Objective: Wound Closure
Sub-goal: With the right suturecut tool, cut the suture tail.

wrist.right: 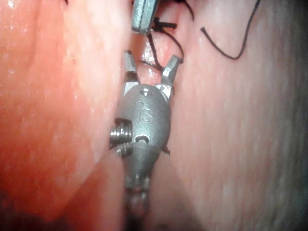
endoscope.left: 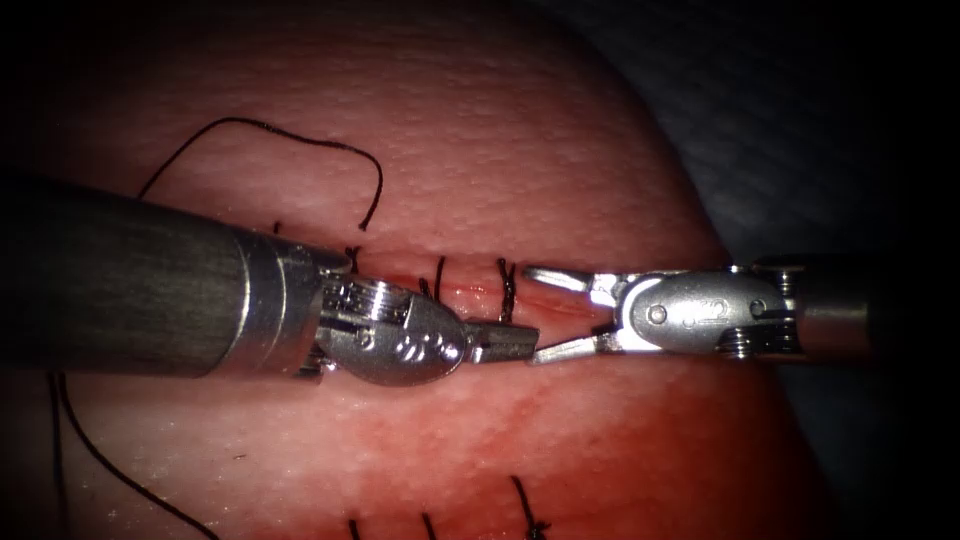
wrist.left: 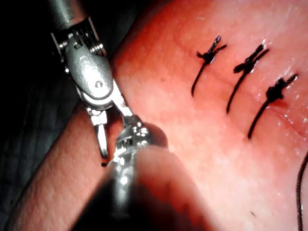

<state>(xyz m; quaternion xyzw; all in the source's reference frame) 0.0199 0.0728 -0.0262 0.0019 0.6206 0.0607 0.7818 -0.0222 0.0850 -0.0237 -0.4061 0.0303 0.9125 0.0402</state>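
Right tool (endoscope.left: 538,312) spread, left tool (endoscope.left: 505,342) pressed together, both empty, over the stitched cut (endoscope.left: 480,295).

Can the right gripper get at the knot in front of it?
Probably yes. The right gripper is open and holds nothing, and the stitch knot on the cut lies just past its tips. The left gripper, crowding close beside it, may hinder.

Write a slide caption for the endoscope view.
Right tool open and empty, left tool shut, over the stitched cut.
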